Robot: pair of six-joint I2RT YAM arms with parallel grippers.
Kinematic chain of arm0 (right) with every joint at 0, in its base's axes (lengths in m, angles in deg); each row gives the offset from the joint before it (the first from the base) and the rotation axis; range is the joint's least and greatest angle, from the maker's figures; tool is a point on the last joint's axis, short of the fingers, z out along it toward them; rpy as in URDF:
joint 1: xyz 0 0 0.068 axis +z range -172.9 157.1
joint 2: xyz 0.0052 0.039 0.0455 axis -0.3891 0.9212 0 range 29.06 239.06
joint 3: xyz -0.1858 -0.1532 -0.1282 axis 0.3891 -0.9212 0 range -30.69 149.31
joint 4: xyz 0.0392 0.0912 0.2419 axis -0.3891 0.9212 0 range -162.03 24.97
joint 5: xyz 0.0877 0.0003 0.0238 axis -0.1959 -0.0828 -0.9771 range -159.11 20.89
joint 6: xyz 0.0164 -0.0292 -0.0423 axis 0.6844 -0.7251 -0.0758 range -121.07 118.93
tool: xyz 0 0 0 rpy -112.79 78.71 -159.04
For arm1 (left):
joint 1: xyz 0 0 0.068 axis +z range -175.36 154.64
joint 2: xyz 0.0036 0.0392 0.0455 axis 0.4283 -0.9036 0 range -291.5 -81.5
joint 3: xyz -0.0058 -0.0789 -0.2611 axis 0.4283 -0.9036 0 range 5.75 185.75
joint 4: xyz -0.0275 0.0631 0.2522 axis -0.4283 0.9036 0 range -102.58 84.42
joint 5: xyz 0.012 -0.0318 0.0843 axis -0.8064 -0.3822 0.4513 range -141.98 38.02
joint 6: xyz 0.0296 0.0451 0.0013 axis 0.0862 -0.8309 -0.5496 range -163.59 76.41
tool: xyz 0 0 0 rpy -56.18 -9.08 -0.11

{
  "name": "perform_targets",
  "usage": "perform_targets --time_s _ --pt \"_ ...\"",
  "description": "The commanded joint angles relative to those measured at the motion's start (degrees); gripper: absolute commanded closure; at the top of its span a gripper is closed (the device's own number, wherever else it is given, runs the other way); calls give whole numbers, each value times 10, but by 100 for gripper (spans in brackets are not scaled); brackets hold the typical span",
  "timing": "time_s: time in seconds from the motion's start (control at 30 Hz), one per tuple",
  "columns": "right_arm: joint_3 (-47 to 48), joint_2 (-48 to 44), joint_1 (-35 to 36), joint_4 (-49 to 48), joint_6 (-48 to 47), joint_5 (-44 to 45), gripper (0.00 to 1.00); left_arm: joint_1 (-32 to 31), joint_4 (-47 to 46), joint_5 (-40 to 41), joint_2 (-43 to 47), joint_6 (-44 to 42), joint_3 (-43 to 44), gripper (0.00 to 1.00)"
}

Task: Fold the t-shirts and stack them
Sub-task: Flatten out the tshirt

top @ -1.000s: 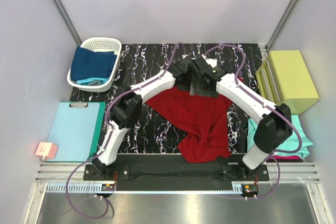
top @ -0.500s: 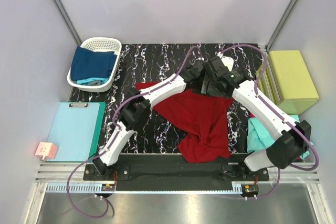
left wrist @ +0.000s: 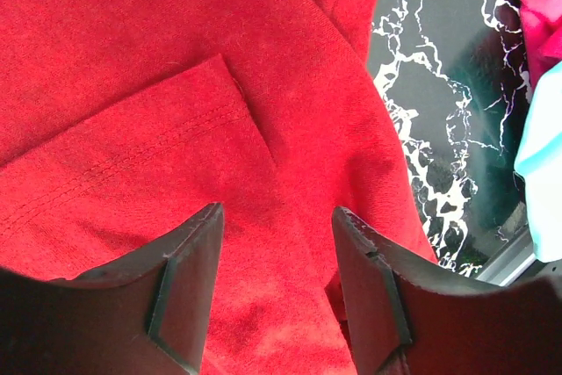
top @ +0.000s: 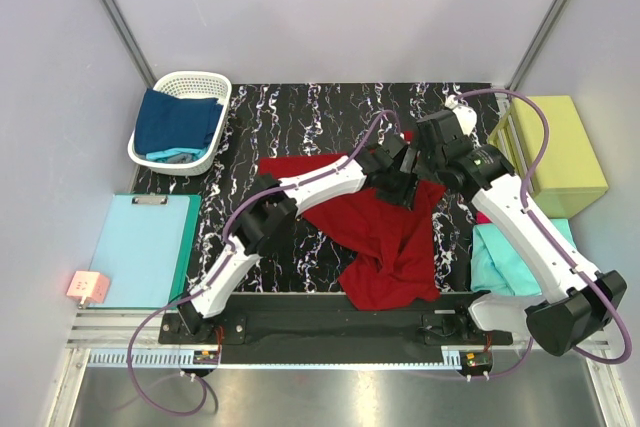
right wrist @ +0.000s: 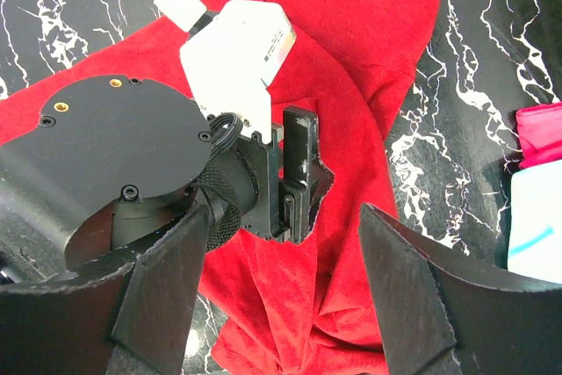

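We are looking at the dark red t-shirt [top: 385, 232] lying in the middle of the black marbled tabletop [top: 300, 112], one flap spreading to the left and far side while its near part is bunching into a rumpled heap close to the near edge. We are reaching the left arm across from the near left, and the left pincer [left wrist: 277, 215] is hovering released over the right half of that shirt: its two fingers [left wrist: 189, 278] are standing apart with a stitched hem lying flat between them, and no cloth is being pinched. The right pincer [right wrist: 283, 212] is hanging just above the left arm's wrist, likewise released, its jaws spread wide and grasping nothing. At the right edge of the tabletop the teal t-shirt [top: 492, 259] is lying apart from the red one, with the magenta t-shirt [right wrist: 537, 133] showing at its side. The navy blue t-shirt [top: 178, 122] is sitting in the white basket [top: 190, 80] at the far left. A yellow-green box [top: 555, 147] is standing at the far right, and a pale-blue sheet [top: 140, 247] is lying at the near left
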Motion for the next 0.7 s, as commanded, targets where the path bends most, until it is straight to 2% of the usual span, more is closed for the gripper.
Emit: perform_targets --time_s 0.0,0.23,0.33,0.37,0.47,0.57,0.67 --pt "2 0 -1 -99 17 -15 23 -26 -18 -13 -7 -2 -8 44" --pt "-1 -2 -3 -97 8 -16 23 -26 -18 -7 -11 5 -36 59" --pt "-3 -2 -3 -97 8 -19 23 -26 -18 1 -9 5 -42 70" --pt "-4 -2 -4 -97 6 -19 23 -26 -18 2 -9 5 -44 82" --pt "-5 -2 -4 -97 4 -19 23 -26 -16 23 7 5 -55 99" --pt "-4 -1 -4 -98 2 -13 23 -25 -15 77 62 1 -94 100" --pt "0 5 -5 -102 1 -6 23 -22 -18 150 167 2 -158 100"
